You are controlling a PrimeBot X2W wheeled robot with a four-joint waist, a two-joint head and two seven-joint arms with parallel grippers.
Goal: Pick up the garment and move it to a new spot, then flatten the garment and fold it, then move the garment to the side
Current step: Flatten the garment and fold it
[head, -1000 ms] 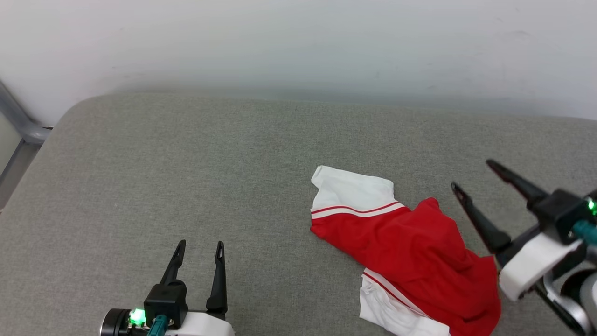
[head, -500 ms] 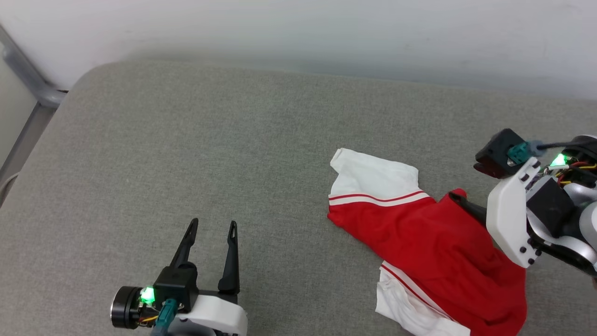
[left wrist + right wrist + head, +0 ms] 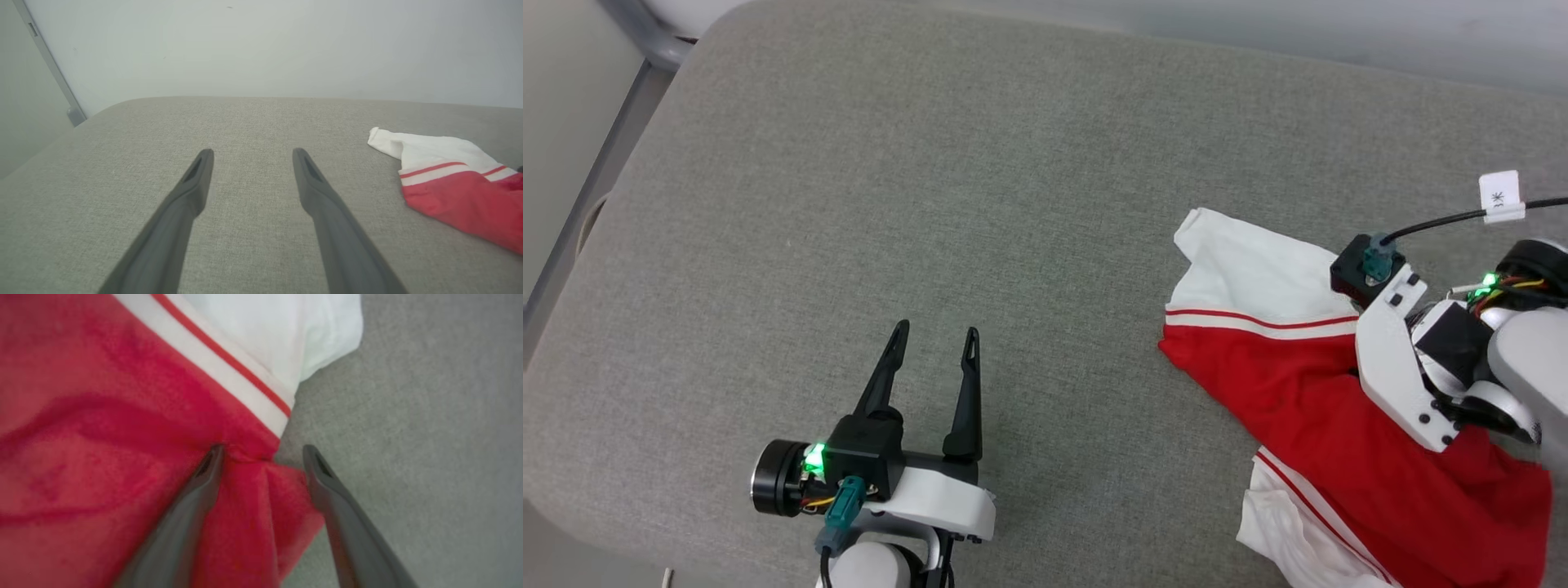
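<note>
Bearing the garment (image 3: 1290, 392), grey fabric surface (image 3: 931, 163) meets pale wall (image 3: 261, 49).

The garment (image 3: 1307, 384) runs off the near edge of the head view, so its near part is cut off. In that view my wrist housing (image 3: 1396, 367) hides the fingers of my right gripper (image 3: 263, 455). The right wrist view is blurred, and I cannot tell whether the fingertips press the red cloth. The print on the white cable tag (image 3: 1500, 196) is too small to read.
</note>
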